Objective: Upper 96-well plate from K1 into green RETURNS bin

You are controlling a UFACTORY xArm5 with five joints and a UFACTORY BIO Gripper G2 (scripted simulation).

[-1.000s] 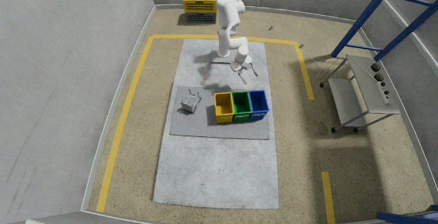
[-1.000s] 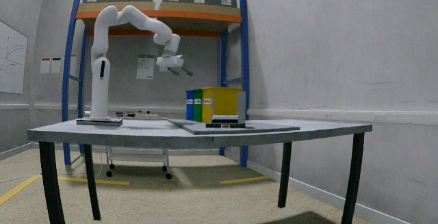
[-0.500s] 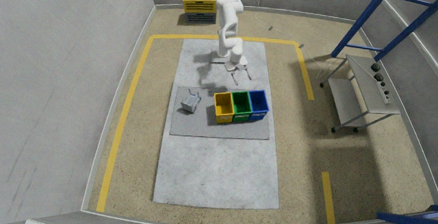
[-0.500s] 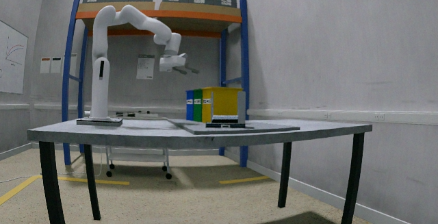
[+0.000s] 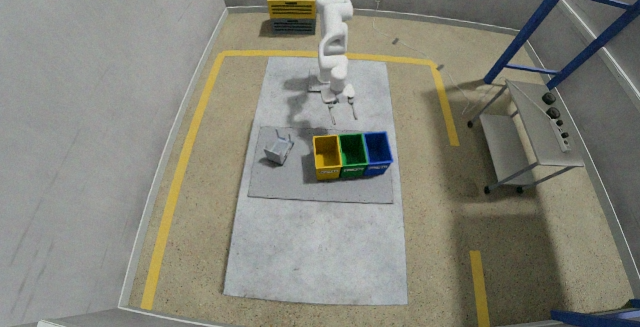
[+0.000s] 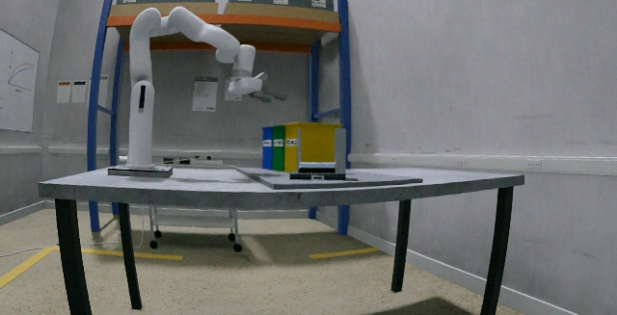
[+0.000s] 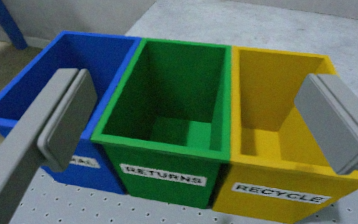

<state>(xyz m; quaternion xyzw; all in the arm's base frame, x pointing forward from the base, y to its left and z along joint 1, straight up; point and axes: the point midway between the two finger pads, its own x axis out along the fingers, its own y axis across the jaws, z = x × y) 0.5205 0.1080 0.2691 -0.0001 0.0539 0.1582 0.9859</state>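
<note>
The stack rack K1 (image 5: 277, 152) (image 6: 340, 151) stands on the mat, apart from the bins. In the exterior view, pale plate edges (image 6: 316, 165) show low between its posts; I cannot tell the two plates apart. The green bin (image 5: 352, 149) (image 6: 279, 156) (image 7: 172, 192), labelled RETURNS, stands upright between the yellow bin (image 5: 327, 153) (image 6: 315, 142) (image 7: 260, 200), labelled RECYCLE, and the blue bin (image 5: 378, 148) (image 6: 267, 158) (image 7: 100, 177), both upright. My gripper (image 5: 345, 120) (image 6: 276, 98) (image 7: 201, 122) is open and empty, above bin height, on the robot's side of the bins.
The three bins stand side by side in a close row on the dark grey mat (image 5: 300, 189), which lies on the table (image 5: 320, 252) (image 6: 193, 198). A wheeled trolley (image 5: 537, 122) stands off the table. A tall blue-posted shelf (image 6: 343, 113) is behind the table in the exterior view.
</note>
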